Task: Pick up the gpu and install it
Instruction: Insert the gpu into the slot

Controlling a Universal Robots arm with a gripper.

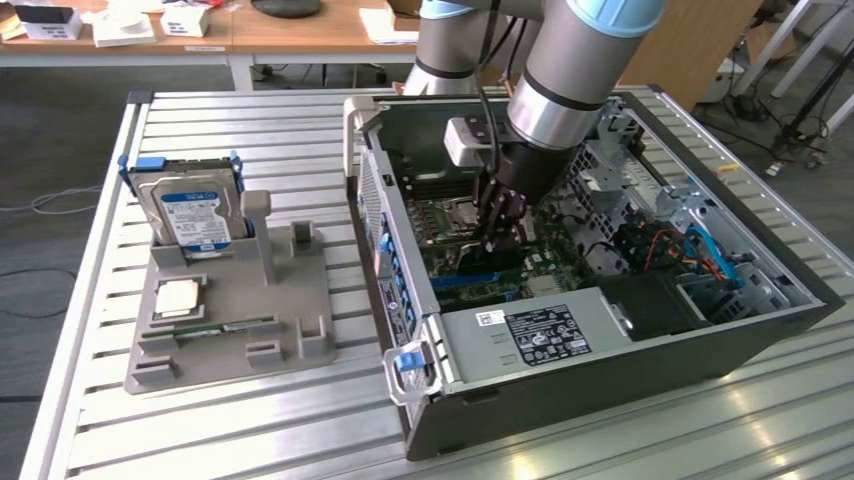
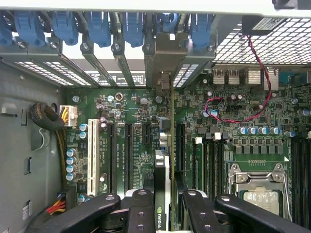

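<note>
Contact on the gpu (image 2: 160, 170) looks solid from my screen: the gripper (image 2: 165, 196) pinches the card between its black fingers (image 2: 141, 208), one set on each face. In the wrist view I see the card edge-on, standing upright over the motherboard (image 2: 136, 126), between the long black expansion slots. Its silver bracket (image 2: 163, 58) sits at the far end against the row of rear slot openings, under the blue clips (image 2: 97, 24). I cannot tell whether the card's lower edge is down in a slot or just above it. The processor socket (image 2: 257, 189) lies well off to one side of the card.

In the exterior view the arm reaches down into the open computer case (image 1: 601, 370), with the gripper (image 1: 497, 245) low over the board near the case's middle. On the exterior view's left, well apart from the case, a grey holder (image 1: 227, 350) rests on the slatted table (image 1: 80, 420). A hard drive (image 1: 194, 215) stands upright at its far end, with a processor chip (image 1: 180, 298) and a memory stick (image 1: 214, 328) lying nearer to me.
</note>
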